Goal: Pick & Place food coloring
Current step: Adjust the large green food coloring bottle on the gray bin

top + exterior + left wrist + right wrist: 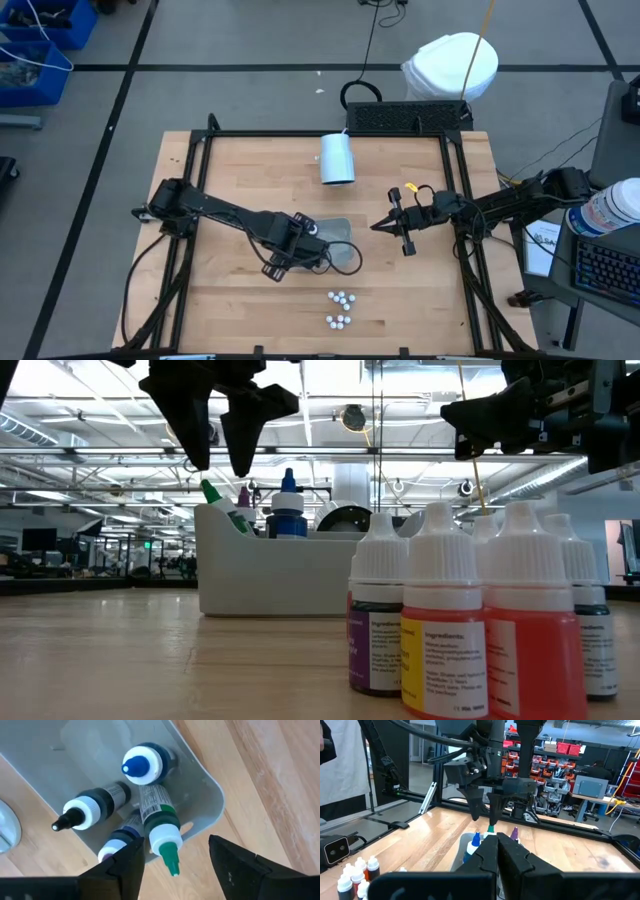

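High view: left gripper point(326, 243), fingers spread, hangs over the bin point(340, 232) mid-table; right gripper point(380, 226), pressed together, waits beside it.

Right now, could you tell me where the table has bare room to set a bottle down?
The widest bare wood lies between the right arm and the table's near edge, right of the small bottles. The near-left corner is bare too. It is crowded at the grey tray, under the open left gripper, and at the cluster of small bottles near the front edge.

Wood-plank table point(240, 170), matt; grey plastic bin point(200, 785), smooth; food coloring point(440, 625) bottles, glossy plastic w/ paper labels.
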